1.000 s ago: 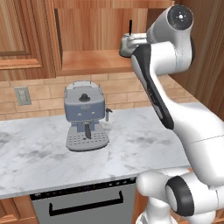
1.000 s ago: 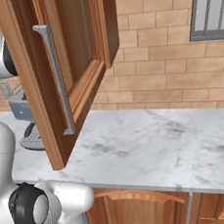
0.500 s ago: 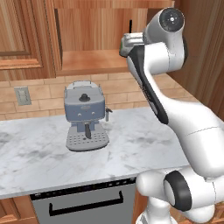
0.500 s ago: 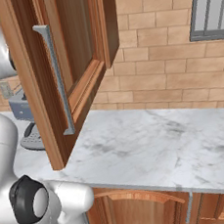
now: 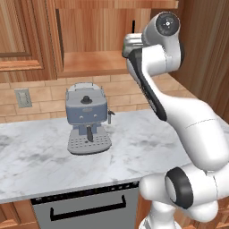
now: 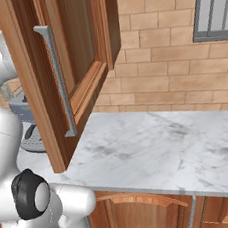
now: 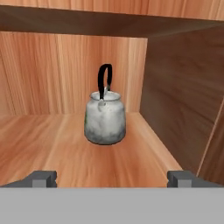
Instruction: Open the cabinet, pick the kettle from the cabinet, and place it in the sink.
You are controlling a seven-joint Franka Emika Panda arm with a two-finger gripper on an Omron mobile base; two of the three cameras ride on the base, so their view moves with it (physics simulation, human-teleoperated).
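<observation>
Reddish-brown cabinet door [image 6: 57,82] is swung open, so step one looks done. Fingers [image 7: 43,178] spread wide, gripping nothing. At twelve o'clock ahead, the kettle [image 7: 105,118] stands upright on the shelf [image 7: 52,148], ungrasped; carrying remains.

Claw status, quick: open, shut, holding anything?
Claw: open, holding nothing; kettle sits ahead on the cabinet shelf, untouched.
</observation>
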